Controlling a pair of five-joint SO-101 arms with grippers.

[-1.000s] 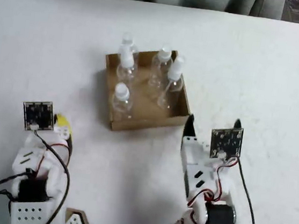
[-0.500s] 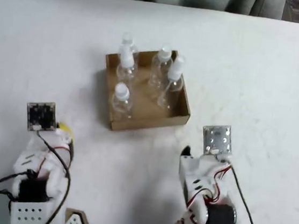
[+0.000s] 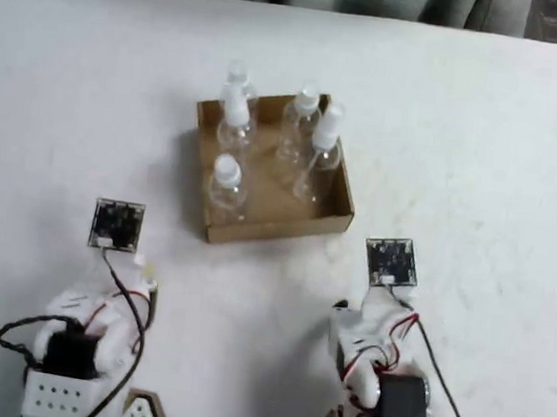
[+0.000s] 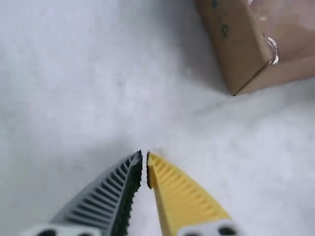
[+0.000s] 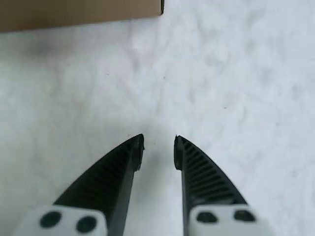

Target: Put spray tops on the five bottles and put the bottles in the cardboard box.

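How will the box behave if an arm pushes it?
The box probably slides easily: shallow cardboard on a smooth table. The tall, clear bottles standing inside look empty, so they may tip. Its thin walls might flex.

Probably a robotics lab, white worktable (image 3: 487, 142), exposed wiring (image 3: 132, 298) on desktop arms (image 3: 380, 381)

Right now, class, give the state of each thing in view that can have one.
Spray bottles: upright in the box, tops on.
Cardboard box: open-topped, holding the bottles.
Left tool: shut, empty.
Right tool: open, empty.
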